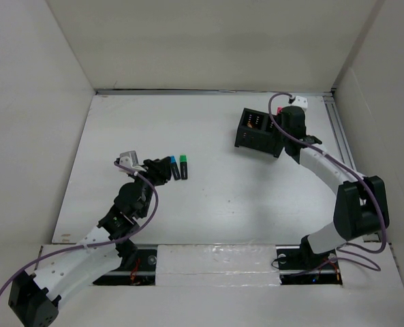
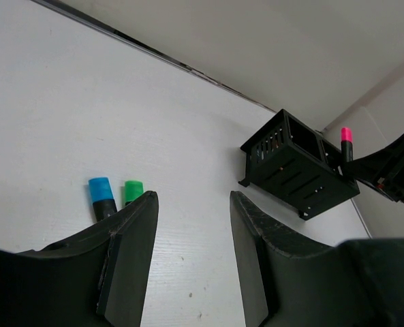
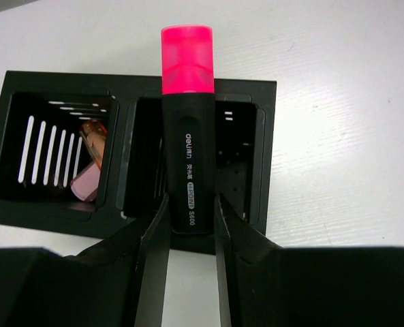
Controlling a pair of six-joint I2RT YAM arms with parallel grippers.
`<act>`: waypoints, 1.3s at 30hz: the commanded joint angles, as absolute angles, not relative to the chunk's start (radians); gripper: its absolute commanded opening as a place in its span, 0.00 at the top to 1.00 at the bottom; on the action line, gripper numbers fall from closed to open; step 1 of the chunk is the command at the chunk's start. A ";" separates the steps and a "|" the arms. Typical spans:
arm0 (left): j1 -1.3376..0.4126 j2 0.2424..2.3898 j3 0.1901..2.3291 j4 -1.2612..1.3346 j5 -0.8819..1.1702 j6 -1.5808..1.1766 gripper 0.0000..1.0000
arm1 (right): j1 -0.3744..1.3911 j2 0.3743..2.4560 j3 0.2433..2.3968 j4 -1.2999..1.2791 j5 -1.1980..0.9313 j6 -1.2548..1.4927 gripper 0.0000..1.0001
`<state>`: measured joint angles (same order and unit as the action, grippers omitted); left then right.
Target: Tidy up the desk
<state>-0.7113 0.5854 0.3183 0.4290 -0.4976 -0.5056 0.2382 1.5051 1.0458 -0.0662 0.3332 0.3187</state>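
Note:
The white desk (image 1: 208, 204) holds a black two-compartment organizer (image 1: 256, 133) at the back right. My right gripper (image 3: 190, 204) is shut on the lower end of a pink-capped black highlighter (image 3: 187, 122) and holds it over the organizer's right compartment (image 3: 242, 163). In the top view that gripper (image 1: 283, 114) sits at the organizer's right side. A blue-capped highlighter (image 2: 101, 194) and a green-capped highlighter (image 2: 133, 191) lie side by side on the desk (image 2: 65, 116). My left gripper (image 2: 191, 204) is open and empty, just left of them; in the top view it (image 1: 161, 172) is beside them.
The organizer's left compartment holds pinkish and orange items (image 3: 89, 163). White panels wall the desk on three sides. A metal rail (image 1: 340, 133) runs along the right edge. The organizer (image 2: 297, 170) and the pink highlighter (image 2: 346, 139) also show far off in the left wrist view.

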 commanded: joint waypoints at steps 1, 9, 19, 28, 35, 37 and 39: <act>-0.707 0.580 0.324 0.477 -0.489 -0.502 0.58 | 0.225 1.542 1.095 -0.037 0.339 0.330 0.75; -0.707 0.572 0.324 0.474 -0.494 -0.500 0.58 | 0.225 1.575 1.114 -0.029 0.353 0.330 0.70; -0.707 0.575 0.324 0.474 -0.485 -0.502 0.58 | 0.288 1.471 1.094 -0.025 0.403 0.318 0.25; -0.707 0.534 0.321 0.454 -0.524 -0.505 0.58 | 0.564 1.412 1.012 0.109 0.300 0.281 0.91; -0.707 0.499 0.310 0.433 -0.584 -0.526 0.58 | 0.827 1.717 1.195 0.016 0.271 0.262 0.91; -0.707 0.489 0.311 0.411 -0.609 -0.543 0.58 | 0.891 1.794 1.289 -0.035 0.278 0.258 0.72; -0.707 0.480 0.310 0.403 -0.627 -0.548 0.58 | 0.919 1.888 1.339 -0.064 0.278 0.250 0.62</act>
<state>-0.7113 0.4984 0.3183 0.4053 -0.5762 -0.5262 0.8864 1.8374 1.2415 -0.0086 0.2779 0.2684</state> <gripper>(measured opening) 0.425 0.359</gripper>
